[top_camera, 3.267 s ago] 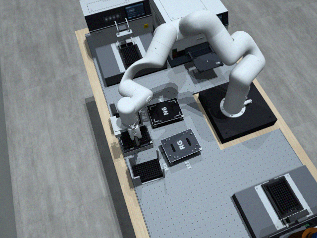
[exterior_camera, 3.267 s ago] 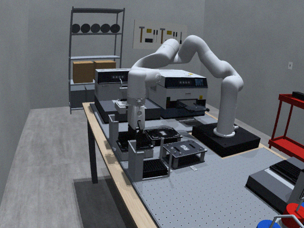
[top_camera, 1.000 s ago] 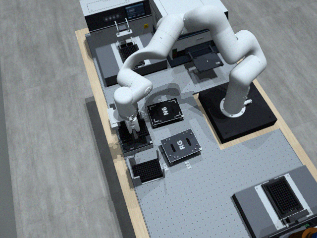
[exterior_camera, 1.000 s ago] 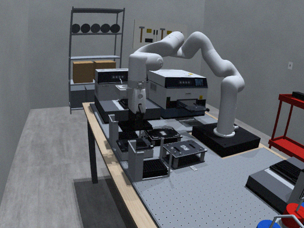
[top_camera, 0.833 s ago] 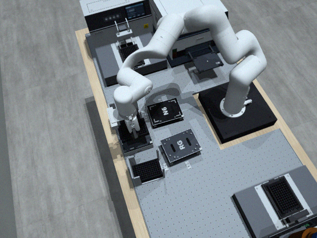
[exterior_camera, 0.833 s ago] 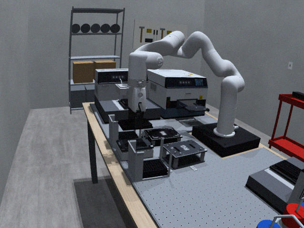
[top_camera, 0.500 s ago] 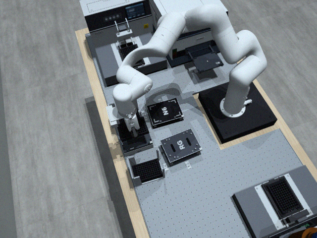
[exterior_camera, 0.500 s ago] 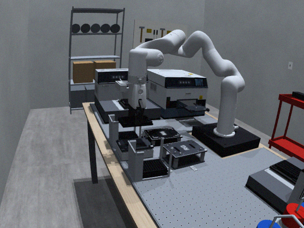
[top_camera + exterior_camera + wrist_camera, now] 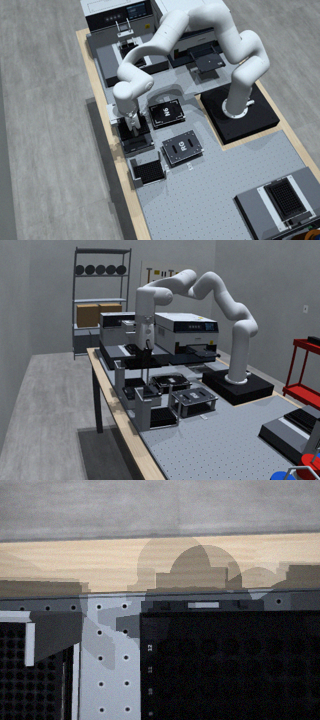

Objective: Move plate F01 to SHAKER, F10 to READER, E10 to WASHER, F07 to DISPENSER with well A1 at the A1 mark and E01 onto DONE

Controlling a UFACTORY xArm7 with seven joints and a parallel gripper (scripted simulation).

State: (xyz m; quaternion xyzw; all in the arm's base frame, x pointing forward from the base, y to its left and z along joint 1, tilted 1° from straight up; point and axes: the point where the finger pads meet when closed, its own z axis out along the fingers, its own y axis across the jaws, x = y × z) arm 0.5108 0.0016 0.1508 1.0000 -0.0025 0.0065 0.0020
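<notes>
My gripper (image 9: 134, 129) (image 9: 145, 356) is shut on a black well plate (image 9: 145, 126) (image 9: 134, 363) (image 9: 225, 665) and holds it level, about as high as the top of a tall stack rack (image 9: 119, 374) at the left edge of the deck. In the wrist view the held plate fills the lower right, with a white label at its upper short end; I cannot read the label. A second black plate (image 9: 12, 675) shows far below at the left of that view. The fingers themselves are hidden in the wrist view.
Nest N6 (image 9: 167, 112) and nest RG (image 9: 183, 145) lie just right of the rack. A second rack holds a plate (image 9: 149, 171) (image 9: 161, 416). The back-left instrument holds a plate (image 9: 129, 47). The back-right instrument's tray (image 9: 209, 62) is bare. The front-right instrument holds a plate (image 9: 284, 198).
</notes>
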